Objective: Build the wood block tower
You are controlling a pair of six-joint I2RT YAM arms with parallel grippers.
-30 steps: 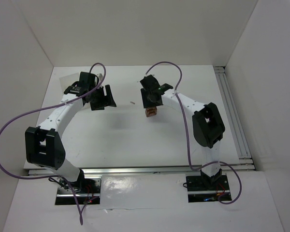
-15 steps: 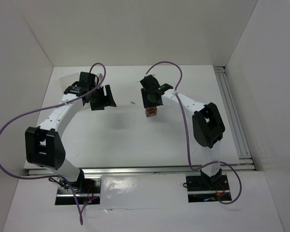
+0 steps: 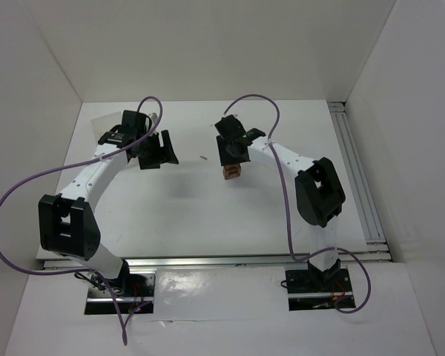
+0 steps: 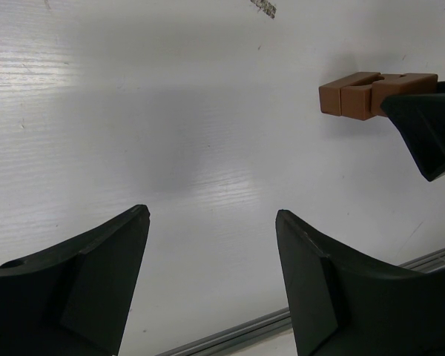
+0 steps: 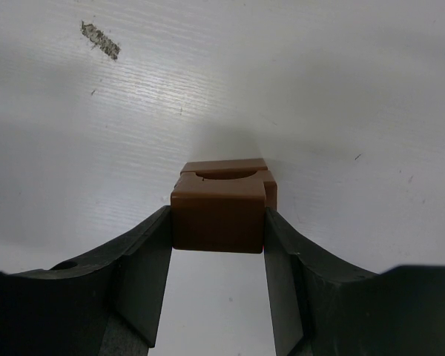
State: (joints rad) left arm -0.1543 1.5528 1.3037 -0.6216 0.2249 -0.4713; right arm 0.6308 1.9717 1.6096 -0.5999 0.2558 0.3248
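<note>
The right claw point(image 5: 219, 216) pinches a reddish-brown wood block point(image 5: 216, 226) by its two flat sides atop the small tower point(image 3: 231, 173), near the middle of the white bench point(image 3: 178, 208). Whether the block is fully seated cannot be told. The left claw point(image 4: 213, 215) hangs wide open and empty beside the tower. The wood looks light, rigid and smooth, apt to slide or topple at a nudge. Opposite flat faces, squarely squeezed, seem the surest hold.

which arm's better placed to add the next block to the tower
Right: right hand is shut on a wood block at the tower; left hand is open, empty, off to one side.
</note>
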